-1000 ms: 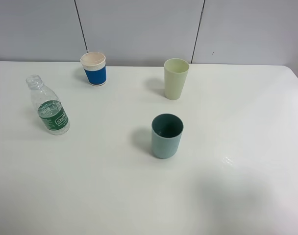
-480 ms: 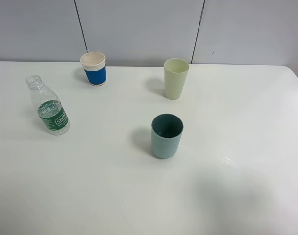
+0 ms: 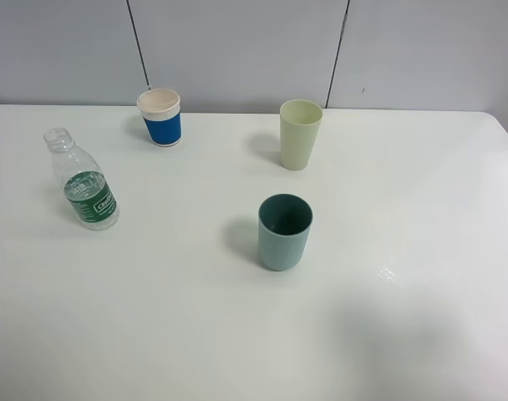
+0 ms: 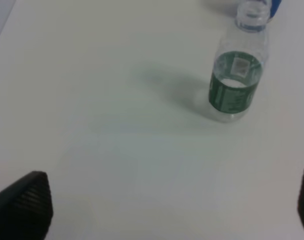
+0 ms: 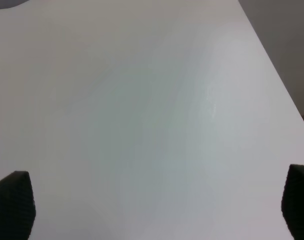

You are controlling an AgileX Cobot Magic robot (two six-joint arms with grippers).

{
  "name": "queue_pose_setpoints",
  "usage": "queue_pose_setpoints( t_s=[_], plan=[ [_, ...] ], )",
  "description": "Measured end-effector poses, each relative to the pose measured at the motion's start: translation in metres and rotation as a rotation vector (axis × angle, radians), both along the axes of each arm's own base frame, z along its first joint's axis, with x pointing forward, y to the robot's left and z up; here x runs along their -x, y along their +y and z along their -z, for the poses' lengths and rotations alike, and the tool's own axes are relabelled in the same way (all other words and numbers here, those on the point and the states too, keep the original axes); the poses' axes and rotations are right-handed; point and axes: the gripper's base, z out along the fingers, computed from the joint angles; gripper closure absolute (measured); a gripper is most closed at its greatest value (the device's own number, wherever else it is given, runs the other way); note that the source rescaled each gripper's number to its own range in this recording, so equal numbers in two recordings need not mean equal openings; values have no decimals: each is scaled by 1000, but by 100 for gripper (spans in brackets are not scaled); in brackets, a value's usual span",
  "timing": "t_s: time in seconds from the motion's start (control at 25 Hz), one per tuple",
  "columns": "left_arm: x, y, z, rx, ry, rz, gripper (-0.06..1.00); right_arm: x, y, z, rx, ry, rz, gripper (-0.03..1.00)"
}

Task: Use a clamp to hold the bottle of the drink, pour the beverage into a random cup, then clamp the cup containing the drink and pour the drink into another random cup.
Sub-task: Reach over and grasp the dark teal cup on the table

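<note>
A clear uncapped bottle (image 3: 82, 181) with a green label stands at the left of the white table; it also shows in the left wrist view (image 4: 238, 75). A blue-and-white paper cup (image 3: 160, 117) stands at the back left, a pale green cup (image 3: 300, 134) at the back middle, and a teal cup (image 3: 284, 231) in the middle. My left gripper (image 4: 167, 210) is open and empty, well short of the bottle. My right gripper (image 5: 157, 210) is open and empty over bare table. Neither arm shows in the exterior high view.
The white table (image 3: 404, 209) runs to a grey panelled wall at the back. Its right edge shows in the right wrist view (image 5: 277, 80).
</note>
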Motion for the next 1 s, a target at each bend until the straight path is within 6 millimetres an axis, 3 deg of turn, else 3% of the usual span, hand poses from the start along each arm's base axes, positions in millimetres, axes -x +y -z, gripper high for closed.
queue_pose_setpoints(
  t_s=[1.0],
  plan=[
    [0,0,0,0,0,1,-5,0,0,0,0,0,0,-3]
  ],
)
